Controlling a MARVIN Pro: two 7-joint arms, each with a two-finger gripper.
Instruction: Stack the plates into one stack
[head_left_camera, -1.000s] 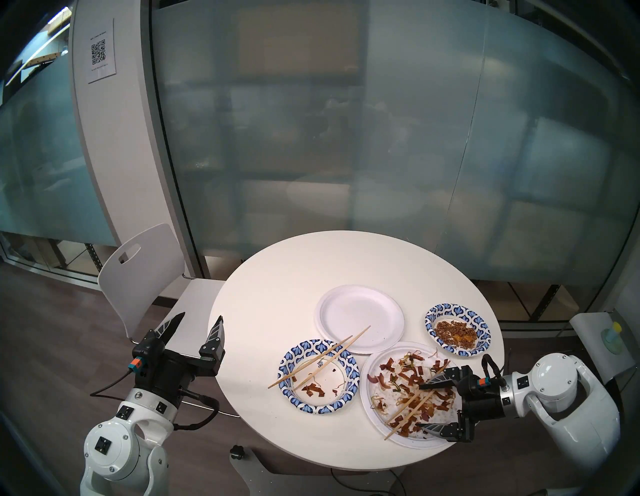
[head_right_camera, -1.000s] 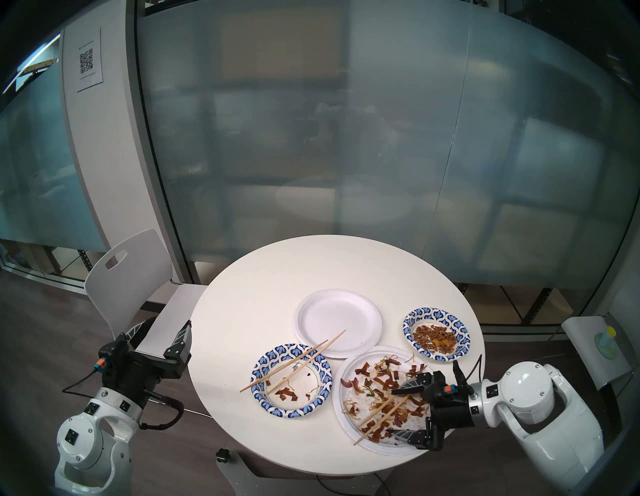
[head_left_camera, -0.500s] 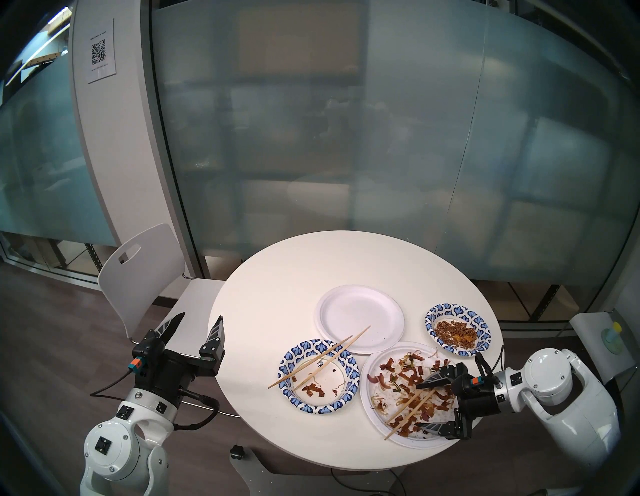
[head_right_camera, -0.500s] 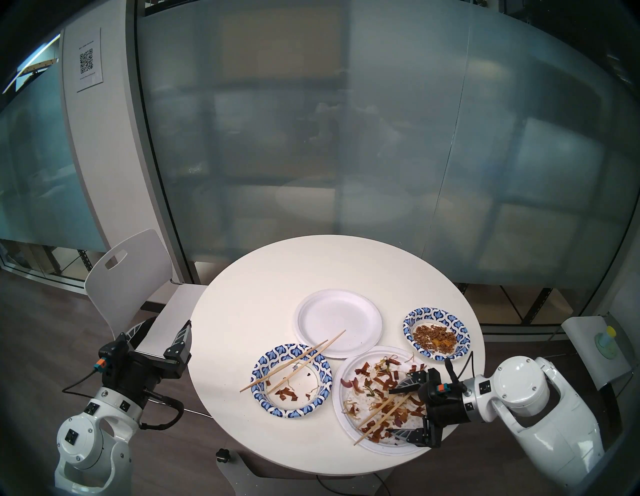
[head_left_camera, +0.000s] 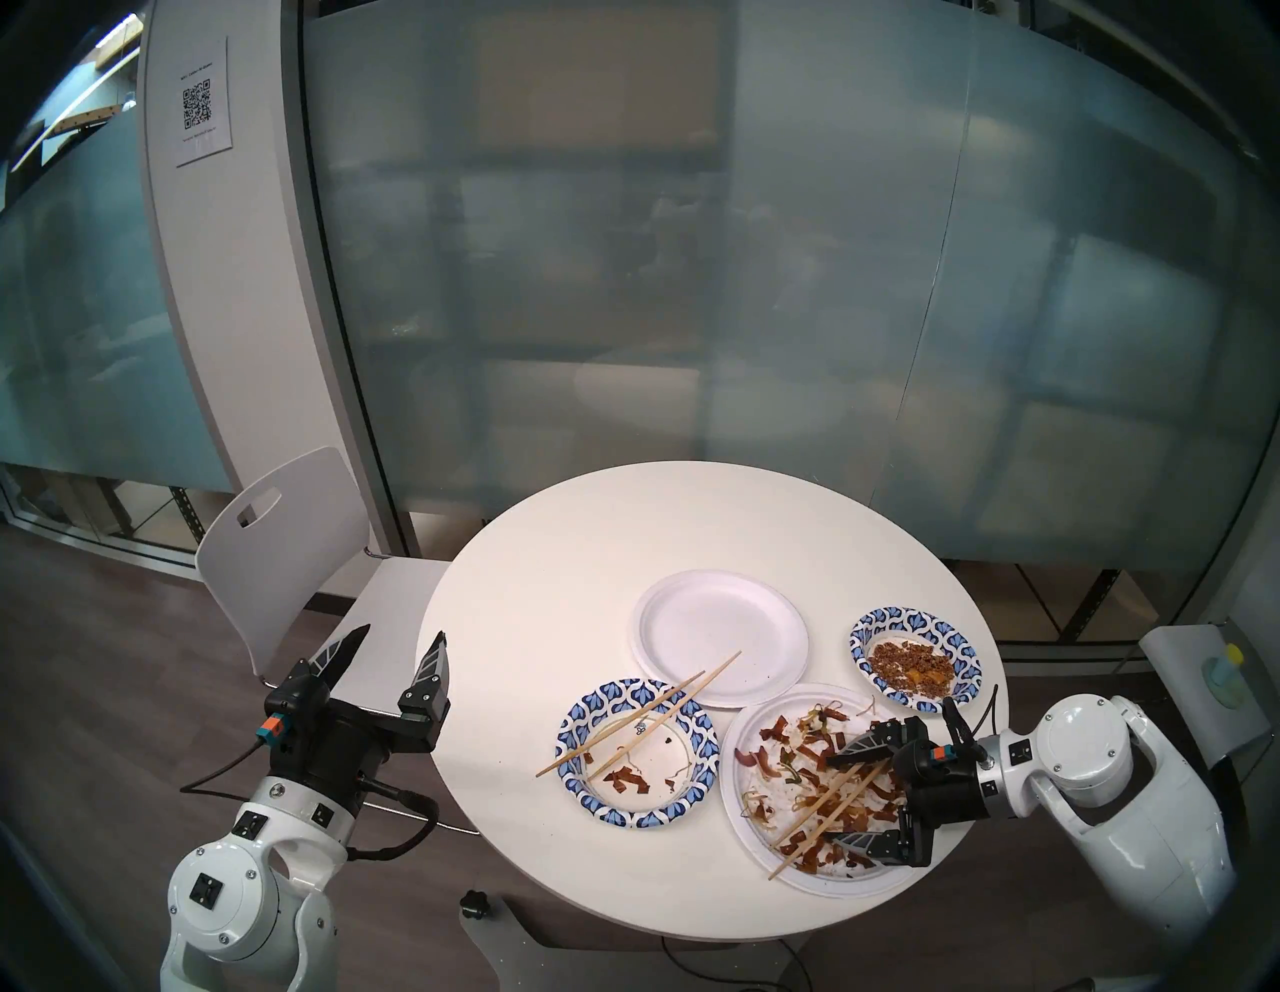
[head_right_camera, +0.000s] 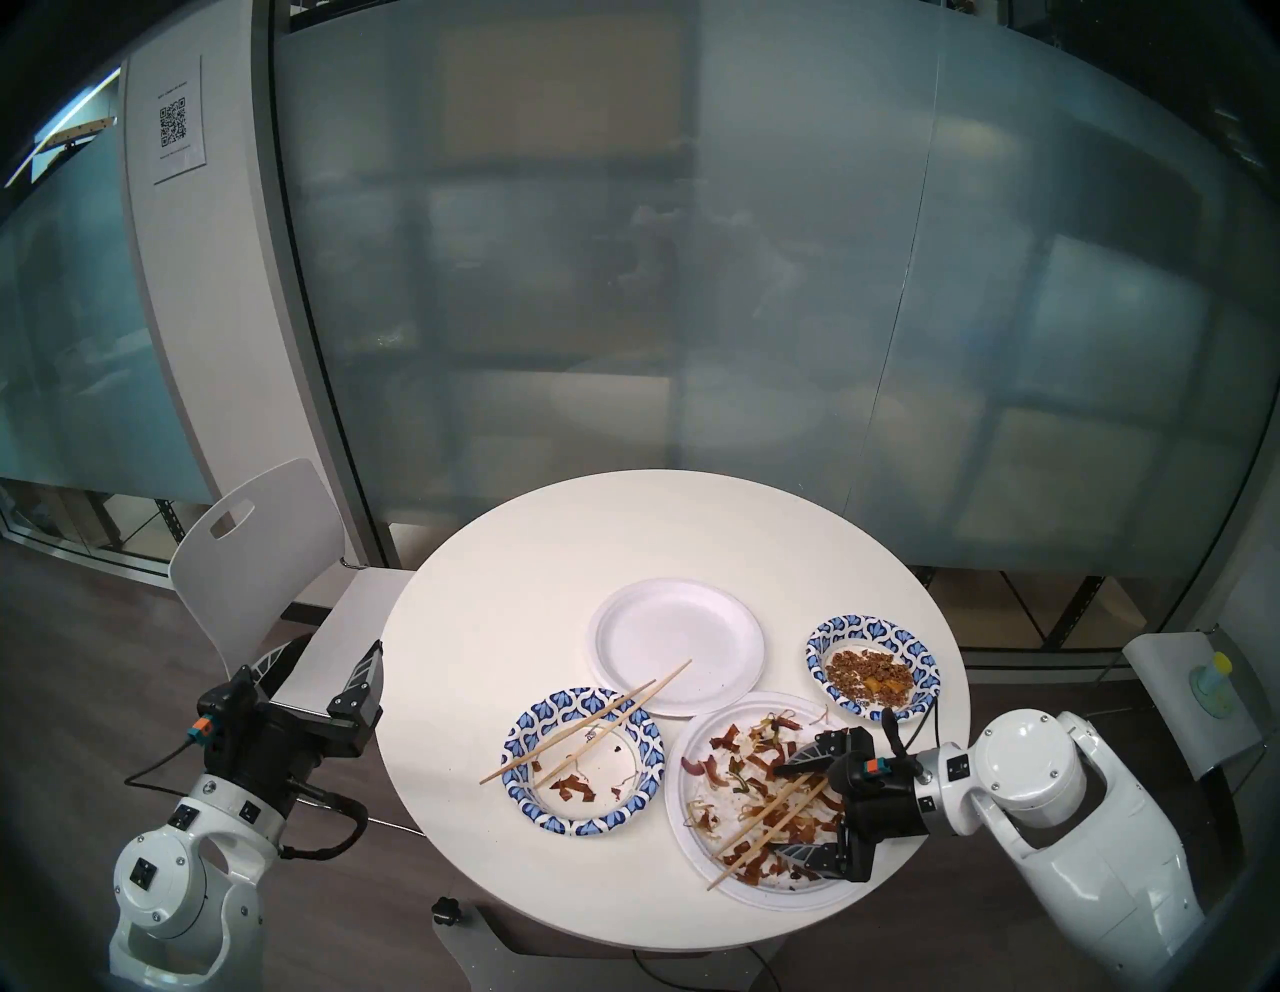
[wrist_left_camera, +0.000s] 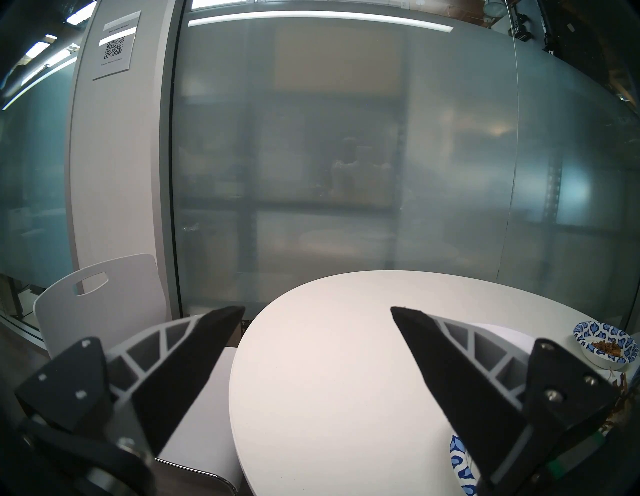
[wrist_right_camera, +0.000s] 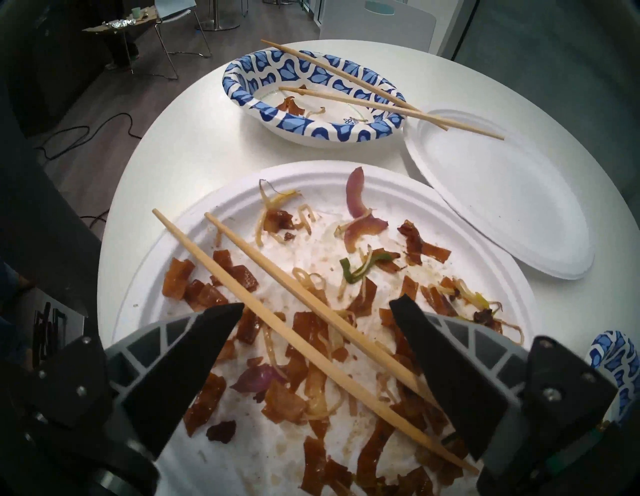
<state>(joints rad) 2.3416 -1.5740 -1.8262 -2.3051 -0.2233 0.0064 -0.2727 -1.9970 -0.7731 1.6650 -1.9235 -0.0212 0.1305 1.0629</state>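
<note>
Right gripper (wrist_right_camera: 317, 308) spread wide, holding nothing, over the chopsticks (wrist_right_camera: 277, 308) on the dirty white plate (wrist_right_camera: 145, 287). I judge clearing them comes first (left gripper (head_left_camera: 395, 641) idle, also agape); next, close squarely on both.

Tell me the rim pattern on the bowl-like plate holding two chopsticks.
Blue-and-white petal pattern; clearest in the right wrist view.

The round white table (head_left_camera: 554, 554) carries two white plates (head_left_camera: 720, 623) and two blue-patterned plates (head_left_camera: 589, 706).
</note>
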